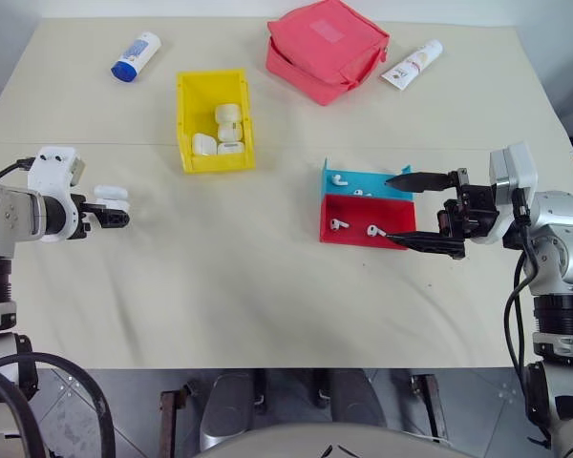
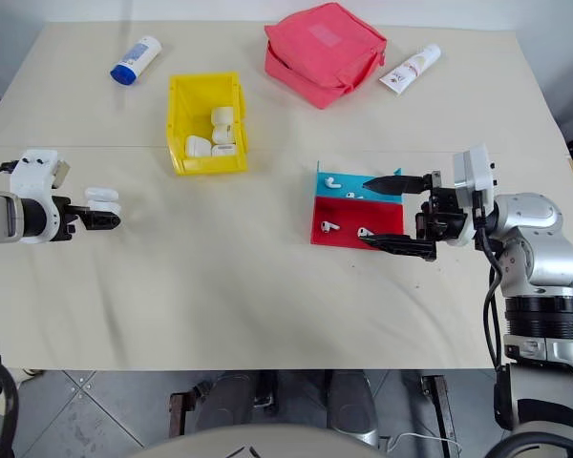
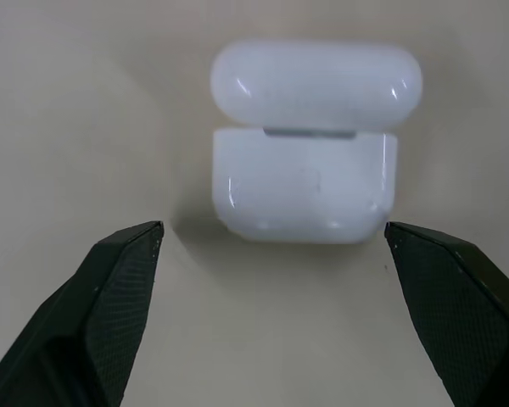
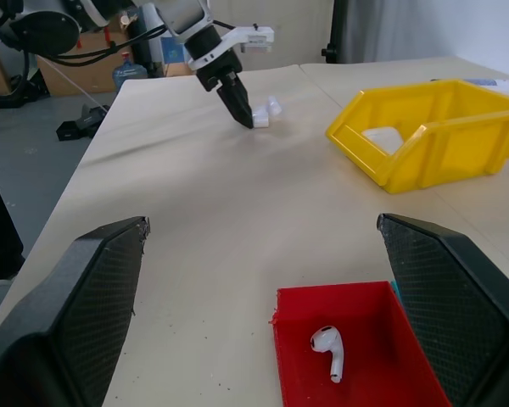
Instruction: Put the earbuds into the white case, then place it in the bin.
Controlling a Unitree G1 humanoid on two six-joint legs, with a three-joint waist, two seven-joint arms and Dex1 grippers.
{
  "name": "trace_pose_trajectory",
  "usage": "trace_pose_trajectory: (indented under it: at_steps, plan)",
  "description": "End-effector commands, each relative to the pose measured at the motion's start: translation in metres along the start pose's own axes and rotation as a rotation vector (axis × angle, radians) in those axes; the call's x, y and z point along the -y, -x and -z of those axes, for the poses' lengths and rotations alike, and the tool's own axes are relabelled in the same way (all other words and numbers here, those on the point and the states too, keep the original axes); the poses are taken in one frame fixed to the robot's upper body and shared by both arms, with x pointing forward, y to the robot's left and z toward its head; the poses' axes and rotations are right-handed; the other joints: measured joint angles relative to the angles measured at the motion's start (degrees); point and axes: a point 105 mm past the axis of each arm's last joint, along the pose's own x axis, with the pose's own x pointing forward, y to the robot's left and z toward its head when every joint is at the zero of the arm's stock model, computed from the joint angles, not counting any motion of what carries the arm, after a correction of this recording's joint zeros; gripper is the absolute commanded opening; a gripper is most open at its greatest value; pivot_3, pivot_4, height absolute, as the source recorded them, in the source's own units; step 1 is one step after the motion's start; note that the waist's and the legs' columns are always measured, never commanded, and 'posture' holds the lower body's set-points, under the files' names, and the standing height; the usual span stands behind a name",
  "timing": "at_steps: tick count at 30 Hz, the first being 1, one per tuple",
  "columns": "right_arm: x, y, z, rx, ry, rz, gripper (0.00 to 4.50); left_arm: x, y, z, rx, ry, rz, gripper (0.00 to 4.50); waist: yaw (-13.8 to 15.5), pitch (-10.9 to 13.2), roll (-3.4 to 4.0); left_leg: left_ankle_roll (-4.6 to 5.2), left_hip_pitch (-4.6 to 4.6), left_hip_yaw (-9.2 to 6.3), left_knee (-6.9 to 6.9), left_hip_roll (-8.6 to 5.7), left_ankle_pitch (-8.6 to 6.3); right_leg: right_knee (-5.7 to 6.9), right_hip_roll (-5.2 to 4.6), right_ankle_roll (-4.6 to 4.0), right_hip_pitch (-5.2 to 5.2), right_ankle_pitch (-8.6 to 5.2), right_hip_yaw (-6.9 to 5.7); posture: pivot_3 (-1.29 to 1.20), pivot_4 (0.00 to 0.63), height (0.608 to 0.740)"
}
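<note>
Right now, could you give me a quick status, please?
Both grippers open, left at the open case, right over the trays. Earbuds not yet in the case. Nothing in the way.

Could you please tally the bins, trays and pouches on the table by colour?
Yellow bin: 1
Red tray: 1
Blue tray: 1
Pink pouch: 1
Total: 4

Earbuds (image 1: 340, 224) in tray (image 1: 361, 232), right of bin (image 1: 185, 124)
</note>
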Motion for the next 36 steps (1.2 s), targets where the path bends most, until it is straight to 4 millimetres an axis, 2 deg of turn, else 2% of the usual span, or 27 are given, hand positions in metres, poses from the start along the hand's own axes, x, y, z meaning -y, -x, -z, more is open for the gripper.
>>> trace_pose_trajectory:
  at_steps: [1,11,26,35,36]
  plan:
    - [-0.002,-0.002,-0.007,0.014,0.034,-0.022,4.5,-0.005,0.003,-0.013,0.035,-0.024,-0.017,4.45,0.01,0.01,-0.02,0.0,-0.01,0.01,0.0,0.0,0.0,0.0,0.0,0.0,-0.02,0.0,-0.01,0.0,0.15,0.74]
    - [-0.003,-0.002,-0.005,0.012,0.031,-0.018,4.5,-0.001,-0.004,-0.018,-0.008,-0.088,0.009,4.45,0.01,0.03,-0.05,0.02,0.0,0.07,0.05,0.0,0.01,0.08,0.02,0.0,-0.04,0.0,-0.07,0.0,0.15,0.74]
    - [0.0,-0.005,-0.002,0.001,0.024,-0.019,4.5,0.002,-0.008,-0.016,-0.076,0.013,0.007,4.45,0.23,0.03,-0.06,0.05,0.0,0.08,0.11,0.0,0.03,0.16,0.01,0.0,-0.05,0.0,-0.08,0.0,0.15,0.74]
    - [0.002,-0.007,-0.001,-0.001,0.024,-0.018,4.5,0.004,-0.012,-0.015,-0.073,0.009,0.017,4.45,0.91,0.03,-0.06,0.06,0.02,0.1,0.17,0.0,0.03,0.21,0.01,0.0,-0.05,0.0,-0.06,0.0,0.15,0.74]
    - [0.003,-0.007,-0.001,-0.001,0.024,-0.018,4.5,0.004,-0.012,-0.016,-0.067,0.005,0.014,4.27,0.96,0.03,-0.06,0.06,0.02,0.1,0.19,0.01,0.03,0.22,0.01,0.0,-0.05,0.0,-0.05,0.0,0.15,0.74]
